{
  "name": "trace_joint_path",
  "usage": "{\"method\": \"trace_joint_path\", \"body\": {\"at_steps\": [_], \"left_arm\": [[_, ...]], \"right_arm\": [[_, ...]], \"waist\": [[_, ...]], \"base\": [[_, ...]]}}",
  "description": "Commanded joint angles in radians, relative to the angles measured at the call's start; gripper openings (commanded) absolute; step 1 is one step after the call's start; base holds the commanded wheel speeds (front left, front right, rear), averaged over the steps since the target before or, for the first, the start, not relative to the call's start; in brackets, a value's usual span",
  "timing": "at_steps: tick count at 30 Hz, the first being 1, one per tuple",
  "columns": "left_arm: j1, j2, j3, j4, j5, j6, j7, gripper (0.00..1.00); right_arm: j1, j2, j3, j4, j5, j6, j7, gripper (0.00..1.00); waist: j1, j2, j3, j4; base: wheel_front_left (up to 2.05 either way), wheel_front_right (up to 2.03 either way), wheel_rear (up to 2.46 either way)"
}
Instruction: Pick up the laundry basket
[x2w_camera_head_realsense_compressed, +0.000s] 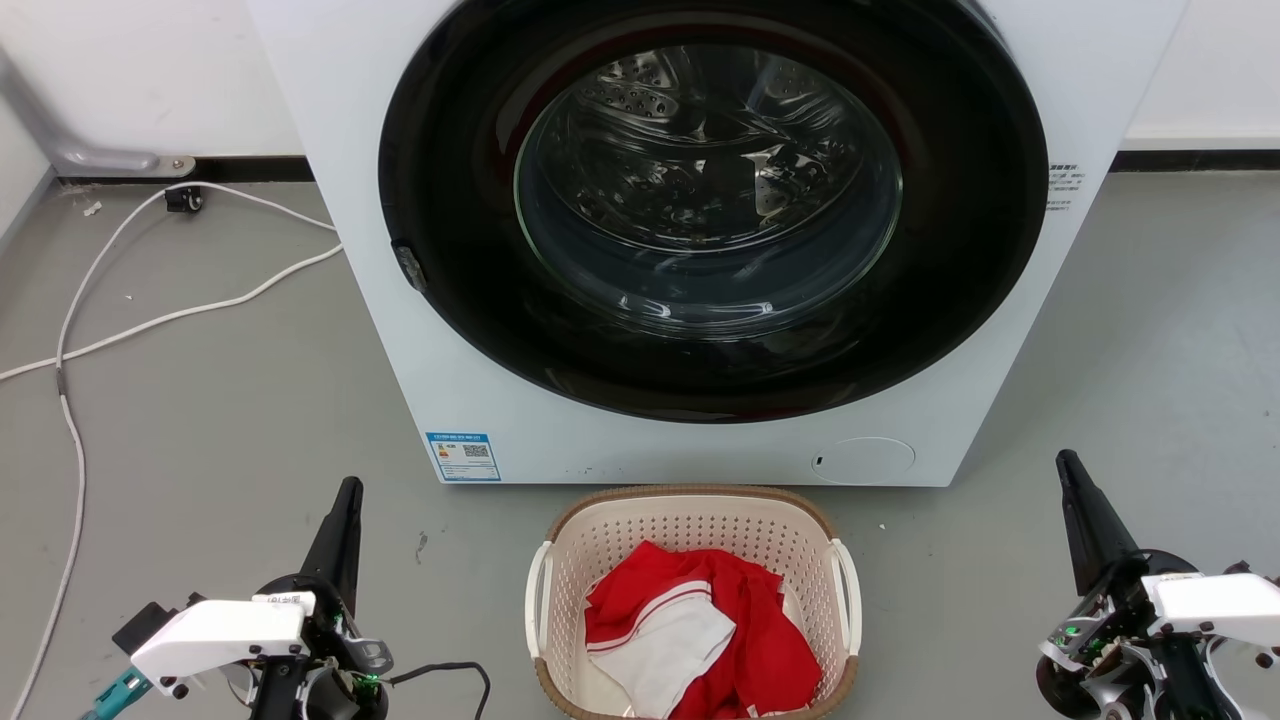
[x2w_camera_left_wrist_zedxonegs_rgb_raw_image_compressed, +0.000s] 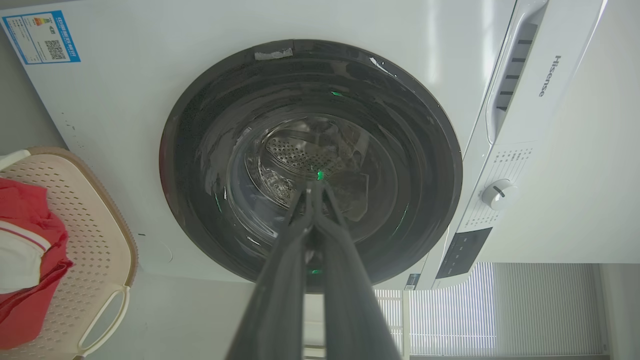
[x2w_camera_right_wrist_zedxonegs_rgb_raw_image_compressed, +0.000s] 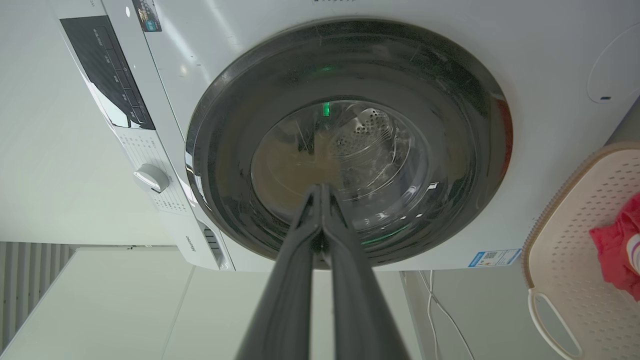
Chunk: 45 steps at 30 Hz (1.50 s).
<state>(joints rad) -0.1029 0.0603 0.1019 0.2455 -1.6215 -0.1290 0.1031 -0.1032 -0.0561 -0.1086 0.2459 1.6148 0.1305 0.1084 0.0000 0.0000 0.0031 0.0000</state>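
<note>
The laundry basket (x2w_camera_head_realsense_compressed: 690, 530) is cream with perforated walls, a brown woven-look rim and white loop handles. It stands on the floor at the bottom centre of the head view, just in front of the washing machine (x2w_camera_head_realsense_compressed: 500, 400), with red and white clothes (x2w_camera_head_realsense_compressed: 690, 630) inside. My left gripper (x2w_camera_head_realsense_compressed: 347, 492) is shut and empty, well left of the basket. My right gripper (x2w_camera_head_realsense_compressed: 1066, 464) is shut and empty, well to its right. In the left wrist view the basket (x2w_camera_left_wrist_zedxonegs_rgb_raw_image_compressed: 95, 225) sits at the left edge, past the gripper (x2w_camera_left_wrist_zedxonegs_rgb_raw_image_compressed: 315, 187). The right wrist view has the basket (x2w_camera_right_wrist_zedxonegs_rgb_raw_image_compressed: 565, 240) at its right edge, beside the gripper (x2w_camera_right_wrist_zedxonegs_rgb_raw_image_compressed: 320, 189).
The washing machine's round dark door (x2w_camera_head_realsense_compressed: 710, 200) is closed behind the basket. White cables (x2w_camera_head_realsense_compressed: 75, 420) run over the grey floor at the left. Bare floor lies between each gripper and the basket.
</note>
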Motion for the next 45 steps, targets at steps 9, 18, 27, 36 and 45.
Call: {"method": "trace_joint_path", "body": {"at_steps": [9, 18, 27, 36, 45], "left_arm": [[-0.010, -0.002, 0.004, 0.001, 0.008, -0.003, 0.005, 0.00], [-0.011, -0.003, 0.006, 0.001, 0.008, -0.003, 0.007, 0.00], [-0.004, -0.006, -0.035, 0.014, 0.008, 0.001, -0.032, 1.00], [-0.025, -0.006, -0.073, -0.006, 0.129, 0.000, -0.074, 1.00], [-0.032, -0.007, -0.107, -0.039, 0.285, 0.000, -0.108, 1.00]], "right_arm": [[-0.012, 0.004, -0.003, 0.001, -0.007, 0.000, 0.003, 0.00], [-0.012, 0.005, -0.004, 0.001, -0.005, 0.000, 0.004, 0.00], [0.025, 0.002, 0.014, -0.008, -0.020, 0.000, -0.031, 1.00], [0.036, 0.002, 0.011, -0.035, -0.144, 0.000, -0.073, 1.00], [0.045, 0.003, 0.006, -0.074, -0.350, 0.000, -0.108, 1.00]], "waist": [[0.0000, 0.0000, 0.000, 0.000], [0.0000, 0.0000, 0.000, 0.000], [0.0000, 0.0000, 0.000, 0.000], [0.0000, 0.0000, 0.001, 0.001], [0.0000, 0.0000, 0.002, 0.003]], "base": [[0.00, 0.00, 0.00], [0.00, 0.00, 0.00], [0.00, 0.00, 0.00], [0.00, 0.00, 0.00], [0.00, 0.00, 0.00]]}}
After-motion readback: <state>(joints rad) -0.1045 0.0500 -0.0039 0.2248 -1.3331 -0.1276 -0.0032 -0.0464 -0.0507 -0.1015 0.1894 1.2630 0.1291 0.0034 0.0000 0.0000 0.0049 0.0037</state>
